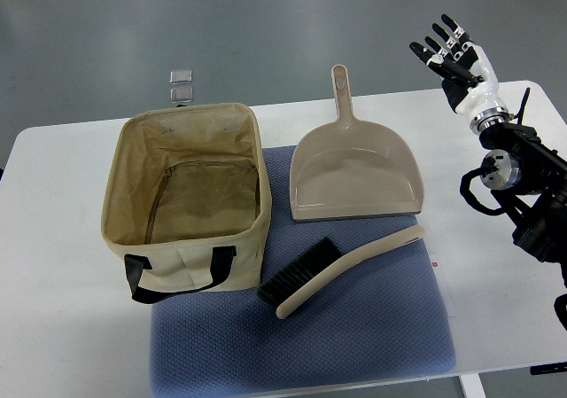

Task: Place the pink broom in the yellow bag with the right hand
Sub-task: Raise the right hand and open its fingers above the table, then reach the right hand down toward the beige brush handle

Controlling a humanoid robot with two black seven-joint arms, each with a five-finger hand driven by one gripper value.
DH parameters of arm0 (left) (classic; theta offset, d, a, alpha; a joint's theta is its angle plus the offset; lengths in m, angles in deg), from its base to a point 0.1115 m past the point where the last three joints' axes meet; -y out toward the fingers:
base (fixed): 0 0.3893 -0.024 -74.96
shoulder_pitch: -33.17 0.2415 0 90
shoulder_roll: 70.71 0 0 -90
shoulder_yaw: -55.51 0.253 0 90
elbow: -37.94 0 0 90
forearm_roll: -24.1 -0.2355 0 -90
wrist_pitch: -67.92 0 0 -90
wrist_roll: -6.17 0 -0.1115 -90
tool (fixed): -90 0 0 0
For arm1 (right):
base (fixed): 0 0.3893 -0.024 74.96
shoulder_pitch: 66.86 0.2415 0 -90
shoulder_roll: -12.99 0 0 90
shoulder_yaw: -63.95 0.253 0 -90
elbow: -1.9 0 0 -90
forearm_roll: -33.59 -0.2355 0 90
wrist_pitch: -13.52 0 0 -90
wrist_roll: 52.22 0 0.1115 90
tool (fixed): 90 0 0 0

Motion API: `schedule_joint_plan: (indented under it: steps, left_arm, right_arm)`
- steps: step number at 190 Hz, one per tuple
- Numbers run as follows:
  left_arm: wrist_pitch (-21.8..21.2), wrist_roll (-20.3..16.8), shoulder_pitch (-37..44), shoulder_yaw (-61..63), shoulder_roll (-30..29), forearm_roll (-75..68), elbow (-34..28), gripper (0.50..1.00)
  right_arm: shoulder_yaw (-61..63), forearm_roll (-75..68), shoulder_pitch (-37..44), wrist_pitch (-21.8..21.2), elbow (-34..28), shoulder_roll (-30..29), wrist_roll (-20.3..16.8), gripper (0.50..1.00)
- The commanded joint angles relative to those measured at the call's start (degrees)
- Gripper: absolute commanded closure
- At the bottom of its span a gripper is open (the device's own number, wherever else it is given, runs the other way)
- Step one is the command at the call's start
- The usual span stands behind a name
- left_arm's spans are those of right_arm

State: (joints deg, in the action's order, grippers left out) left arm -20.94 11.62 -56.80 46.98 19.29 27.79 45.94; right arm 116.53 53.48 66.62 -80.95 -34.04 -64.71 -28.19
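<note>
Pinkish-beige, the plastic broom (341, 269) lies ungrasped beside the open yellowish fabric bag (252, 163); the right robot hand (454, 57), fingers spread empty, must first descend and grip its handle.

Legible text, labels, brands, numbers, signs: none. The open beige fabric bag with black handles (188, 205), the taupe plastic dustpan (354, 175) and the matching hand brush with black bristles (332, 270) carry no print that can be read.
</note>
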Motion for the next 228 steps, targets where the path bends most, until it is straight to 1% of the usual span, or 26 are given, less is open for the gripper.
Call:
schedule_joint_plan:
  steps: [1, 19, 34, 58, 94, 113, 146, 161, 178, 184, 206, 216, 228]
  left_arm:
    - [0.01, 0.00, -0.03, 0.00, 0.00, 0.00, -0.10, 0.500]
    - [0.01, 0.00, 0.06, 0.00, 0.00, 0.00, -0.10, 0.500]
    - [0.01, 0.00, -0.03, 0.00, 0.00, 0.00, -0.10, 0.500]
    - [0.01, 0.00, -0.03, 0.00, 0.00, 0.00, -0.01, 0.500]
    - [0.01, 0.00, -0.03, 0.00, 0.00, 0.00, -0.10, 0.500]
    - [0.01, 0.00, -0.03, 0.00, 0.00, 0.00, -0.10, 0.500]
    - [0.01, 0.00, 0.06, 0.00, 0.00, 0.00, -0.10, 0.500]
    - [0.01, 0.00, -0.03, 0.00, 0.00, 0.00, -0.10, 0.500]
    - [0.01, 0.00, 0.06, 0.00, 0.00, 0.00, -0.10, 0.500]
    - [0.01, 0.00, 0.06, 0.00, 0.00, 0.00, -0.10, 0.500]
    - [0.01, 0.00, 0.06, 0.00, 0.00, 0.00, -0.10, 0.500]
    - [0.01, 0.00, 0.06, 0.00, 0.00, 0.00, -0.10, 0.500]
    - [0.01, 0.00, -0.03, 0.00, 0.00, 0.00, -0.10, 0.500]
  right_arm:
    - [-0.29, 0.23, 0.12, 0.87, -0.26, 0.35, -0.03, 0.572]
    - [-1.87, 0.76, 0.47, 0.70, -0.62, 0.62, 0.05, 0.570]
    - [-4.07, 2.17, 0.99, 0.43, -1.58, 2.72, 0.49, 0.572]
    - [-7.94, 6.74, 0.64, 0.43, -6.68, 7.91, 0.67, 0.572]
    - [-13.21, 18.86, 1.08, -0.54, -15.03, 14.68, 0.58, 0.572]
    - [-15.41, 27.56, 0.99, -4.22, -19.33, 18.63, 0.58, 0.572]
    - [-16.29, 40.75, 0.91, -9.32, -24.08, 22.68, 1.37, 0.572]
    - [-16.29, 46.02, 0.99, -12.58, -27.51, 24.87, 1.55, 0.572]
    - [-16.55, 51.99, 0.82, -16.88, -32.78, 27.60, 1.55, 0.572]
    - [-16.73, 53.05, 0.82, -17.76, -33.66, 28.21, 1.64, 0.572]
    - [-18.13, 55.87, 0.73, -23.65, -36.65, 30.41, 1.55, 0.572]
    - [-19.45, 56.66, 0.73, -24.97, -37.70, 30.94, 1.55, 0.572]
    - [-21.03, 57.89, 0.73, -25.06, -38.67, 31.46, 1.55, 0.572]
